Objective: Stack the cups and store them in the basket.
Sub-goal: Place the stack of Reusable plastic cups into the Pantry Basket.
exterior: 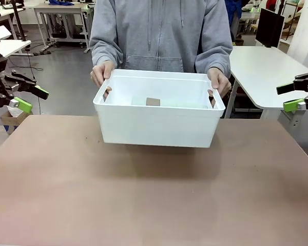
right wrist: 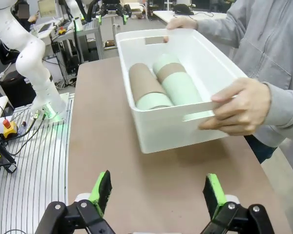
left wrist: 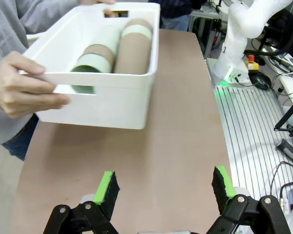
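Observation:
A person holds the white basket (exterior: 159, 125) by both handle slots, lifted a little off the brown table at its far side. Inside lie two stacks of nested cups (left wrist: 112, 56) on their sides, mint green and tan; they show again as the cups (right wrist: 161, 85) in the right wrist view. One hand (left wrist: 19, 85) grips the near handle, the other hand (right wrist: 239, 107) the opposite one. My left gripper (exterior: 24, 96) hangs open off the table's left edge, its pads (left wrist: 107, 187) apart. My right gripper (exterior: 293, 97) is open at the far right, nothing between its fingers (right wrist: 101, 190).
The brown table (exterior: 154, 195) stretches bare in front of the basket. A white table (exterior: 267, 72) stands behind on the right. The other arm's white base (left wrist: 234, 53) stands on a ribbed metal plate beside the table edge, with cables nearby.

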Tool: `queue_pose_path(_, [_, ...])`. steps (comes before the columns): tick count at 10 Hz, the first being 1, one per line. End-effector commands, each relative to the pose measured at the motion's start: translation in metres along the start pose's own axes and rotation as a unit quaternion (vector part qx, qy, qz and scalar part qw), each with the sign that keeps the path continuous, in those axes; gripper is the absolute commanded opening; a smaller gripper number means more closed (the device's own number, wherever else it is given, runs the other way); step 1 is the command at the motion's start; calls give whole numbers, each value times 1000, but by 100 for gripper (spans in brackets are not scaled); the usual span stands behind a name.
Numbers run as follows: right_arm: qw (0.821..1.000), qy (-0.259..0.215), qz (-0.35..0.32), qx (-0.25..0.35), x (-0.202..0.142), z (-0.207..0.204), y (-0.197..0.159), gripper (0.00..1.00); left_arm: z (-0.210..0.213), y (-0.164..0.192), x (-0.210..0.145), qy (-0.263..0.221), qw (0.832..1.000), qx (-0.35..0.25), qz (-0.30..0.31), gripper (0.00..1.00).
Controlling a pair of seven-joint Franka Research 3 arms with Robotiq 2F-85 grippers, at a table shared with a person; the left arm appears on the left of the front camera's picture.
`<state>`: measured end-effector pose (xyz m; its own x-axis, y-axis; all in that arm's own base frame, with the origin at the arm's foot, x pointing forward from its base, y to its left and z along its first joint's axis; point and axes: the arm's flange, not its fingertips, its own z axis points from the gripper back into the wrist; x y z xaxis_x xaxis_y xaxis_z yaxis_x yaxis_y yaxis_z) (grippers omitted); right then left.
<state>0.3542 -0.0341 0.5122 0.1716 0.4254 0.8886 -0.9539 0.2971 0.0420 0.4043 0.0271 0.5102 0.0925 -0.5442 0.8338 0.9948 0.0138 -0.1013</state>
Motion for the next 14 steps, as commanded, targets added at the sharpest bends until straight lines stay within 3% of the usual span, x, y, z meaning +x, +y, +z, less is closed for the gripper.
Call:
queue_pose_path(1, [1000,-12,-7,0,1,-1,2,100,1,-2,3,0,1000,-3,5,100])
queue_pose_path(14, [1000,-12,-7,0,1,-1,2,100,1,-2,3,0,1000,-3,5,100])
